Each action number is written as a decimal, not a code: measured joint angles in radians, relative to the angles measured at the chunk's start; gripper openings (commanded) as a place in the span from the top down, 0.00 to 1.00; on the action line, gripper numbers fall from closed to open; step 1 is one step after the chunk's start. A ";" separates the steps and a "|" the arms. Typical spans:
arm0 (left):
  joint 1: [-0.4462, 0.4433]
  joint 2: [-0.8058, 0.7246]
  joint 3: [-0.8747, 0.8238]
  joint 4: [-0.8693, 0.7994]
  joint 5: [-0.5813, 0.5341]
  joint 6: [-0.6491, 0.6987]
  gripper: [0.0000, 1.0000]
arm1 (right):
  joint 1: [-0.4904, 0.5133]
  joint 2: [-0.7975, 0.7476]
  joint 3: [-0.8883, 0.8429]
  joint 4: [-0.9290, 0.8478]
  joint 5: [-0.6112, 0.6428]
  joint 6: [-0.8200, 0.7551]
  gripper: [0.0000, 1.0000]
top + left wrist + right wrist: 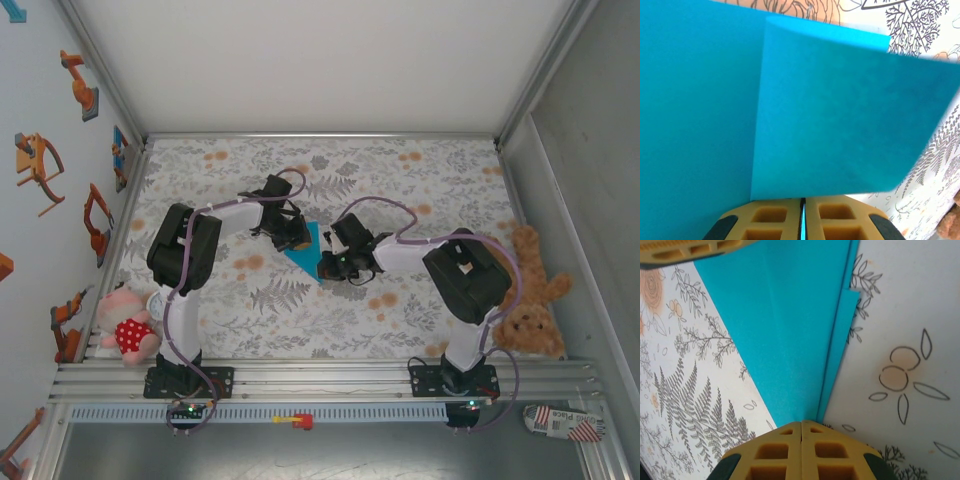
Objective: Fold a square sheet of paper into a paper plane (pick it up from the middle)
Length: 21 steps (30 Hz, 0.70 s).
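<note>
Left gripper [802, 206] pinches the paper [840, 110] mid-fold; right gripper [801, 427], closed, meets its point (nose creased, wings seemingly left).

Left gripper [295, 240] and right gripper [331, 267] are covering parts of paper [303, 258] overhead; at left wrist it is running off the left edge.

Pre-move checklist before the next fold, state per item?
1. Left hand shut on the paper: ok, a blue edge shows in its closed slit.
2. Right hand shut at the paper's pointed end: ok.
3. Paper actually clamped by the right hand: cannot tell.
4. Folded flap creased flat: not ok, it curls over uncreased in the left wrist view.
5. Layers flush along the long edge: not ok, a lower layer pokes out in the right wrist view.
</note>
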<state>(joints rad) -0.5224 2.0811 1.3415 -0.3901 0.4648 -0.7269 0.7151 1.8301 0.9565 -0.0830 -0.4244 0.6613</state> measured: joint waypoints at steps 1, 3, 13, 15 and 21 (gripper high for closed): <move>0.000 0.000 0.000 0.000 0.000 0.000 0.89 | 0.003 -0.012 -0.005 -0.011 0.001 -0.005 1.00; 0.000 0.000 0.000 0.000 0.000 0.000 0.89 | 0.008 -0.035 -0.008 -0.030 0.006 -0.012 1.00; 0.000 0.000 0.000 0.000 0.000 0.000 0.89 | 0.011 0.010 0.081 0.007 0.003 -0.025 1.00; 0.000 0.000 0.000 0.000 0.000 0.000 0.89 | 0.011 0.031 0.085 0.013 0.003 -0.025 1.00; -0.001 0.000 0.000 0.000 0.000 0.000 0.89 | 0.011 0.060 0.075 0.012 0.003 -0.023 1.00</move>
<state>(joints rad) -0.5232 2.0808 1.3418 -0.3904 0.4644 -0.7269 0.7265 1.8896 1.0313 -0.0708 -0.4213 0.6388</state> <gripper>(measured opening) 0.109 0.049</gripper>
